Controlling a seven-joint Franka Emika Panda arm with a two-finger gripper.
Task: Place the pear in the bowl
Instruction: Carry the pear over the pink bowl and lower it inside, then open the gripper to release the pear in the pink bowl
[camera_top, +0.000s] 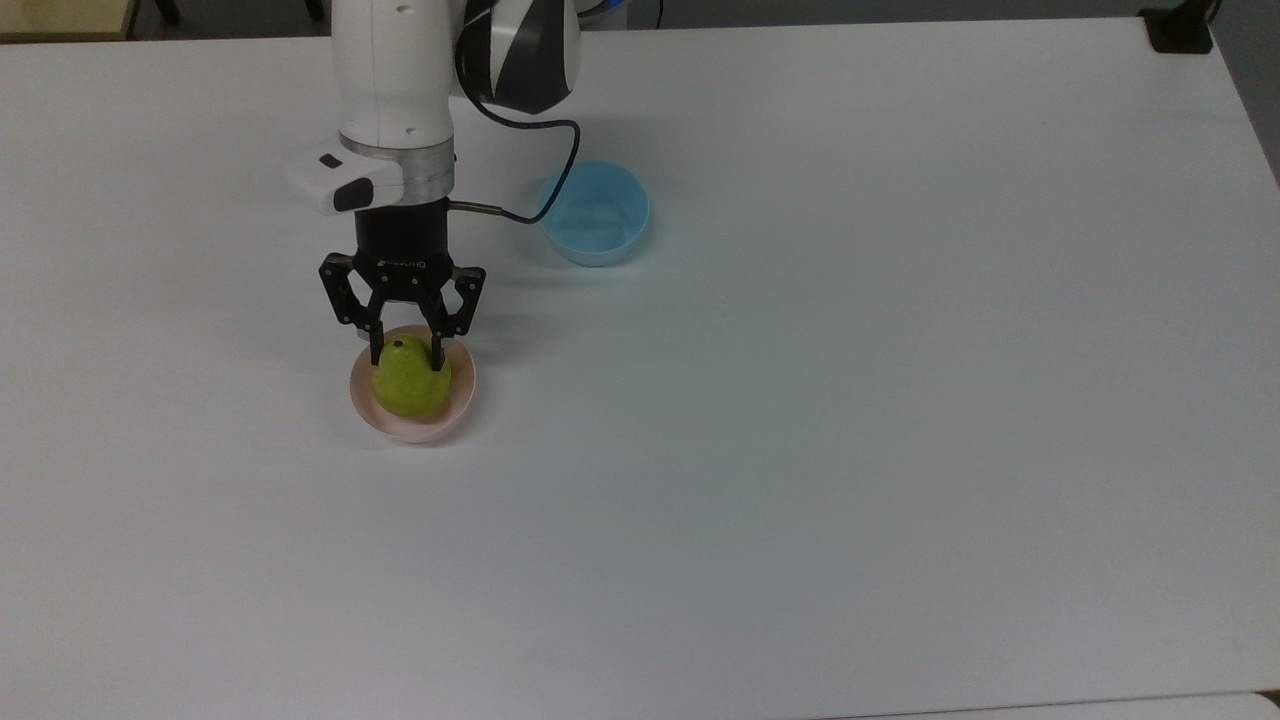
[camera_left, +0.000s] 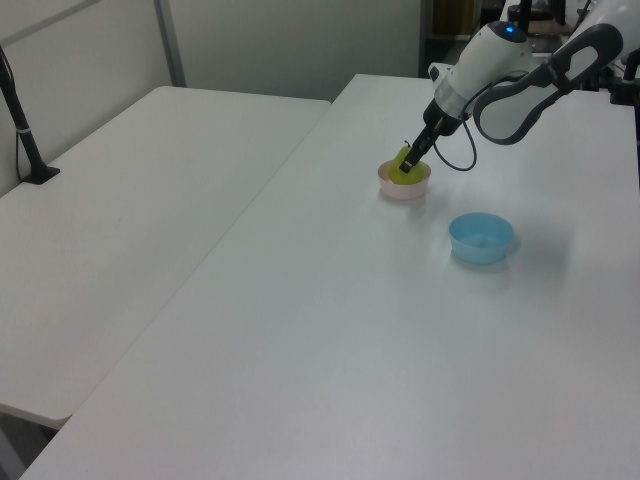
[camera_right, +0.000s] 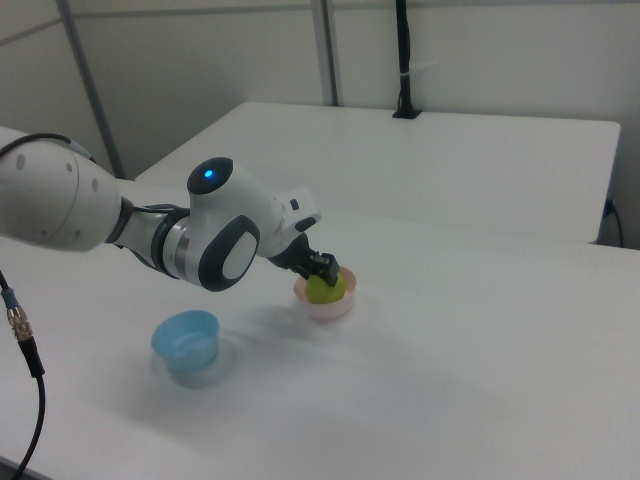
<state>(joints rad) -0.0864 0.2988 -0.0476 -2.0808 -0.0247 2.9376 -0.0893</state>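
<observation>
The hand (camera_top: 404, 352) pinches the small yellow-green pear (camera_top: 410, 382), lowered inside the pale pink plastic bowl (camera_top: 461, 400) beneath it; judging so, only release and withdrawal remain.

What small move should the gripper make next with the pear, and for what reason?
Probably open the fingers and let go. The pear sits low inside the pink bowl, its narrow top up, and the gripper is closed on that top. In the left view the pear is down within the bowl's rim, so it seems to have little way to fall.
</observation>
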